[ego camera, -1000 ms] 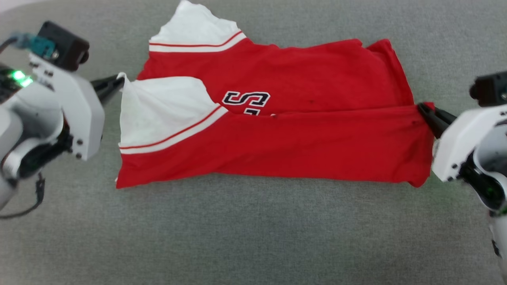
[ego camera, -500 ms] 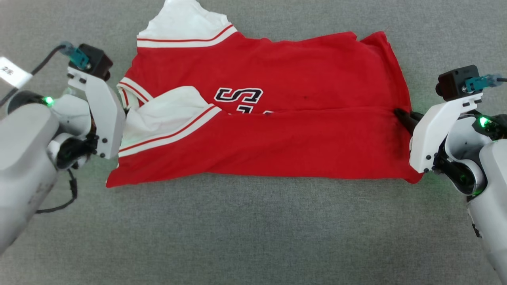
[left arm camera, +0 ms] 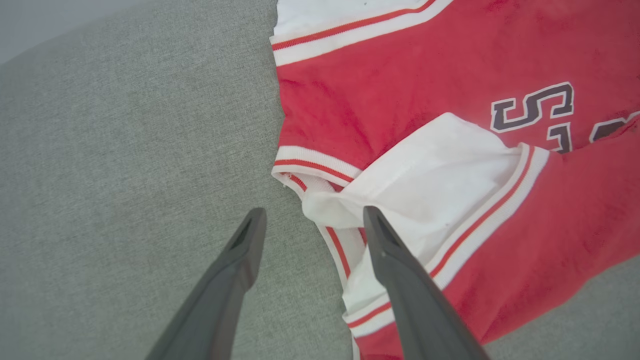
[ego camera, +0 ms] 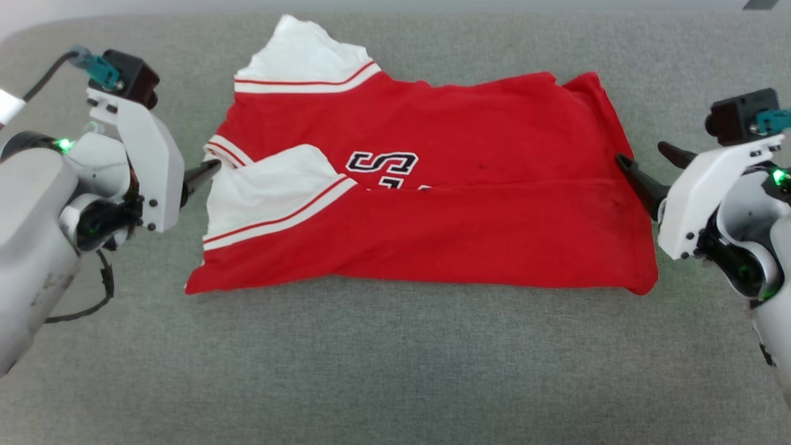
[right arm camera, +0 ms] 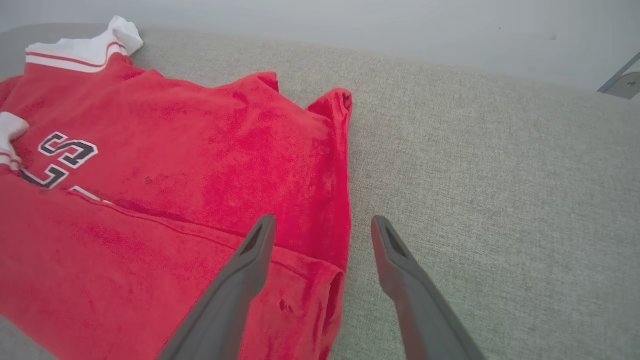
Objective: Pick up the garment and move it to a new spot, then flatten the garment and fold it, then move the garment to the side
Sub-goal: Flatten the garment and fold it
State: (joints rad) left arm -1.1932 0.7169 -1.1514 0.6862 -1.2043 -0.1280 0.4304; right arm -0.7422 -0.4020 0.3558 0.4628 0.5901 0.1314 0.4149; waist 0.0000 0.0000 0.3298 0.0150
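The garment lies on the grey cushioned surface, its near half folded up over its far half. The fold covers most of the black lettering, so little more than an "S" shows. A white sleeve lies on top at the left end. My left gripper is open just off that sleeve's edge, with one finger over the sleeve in the left wrist view. My right gripper is open at the garment's right edge, its jaws either side of that edge, holding nothing.
A second white sleeve sticks out at the far left corner. A pale wall runs behind the surface, with a grey metal part at its far right. Bare grey surface stretches in front of the garment and beside both grippers.
Both grippers were shut on the garment's ends, the left on the white sleeve and the right on the hem. They have lowered the folded half, opened and let go. The camera also shifted.
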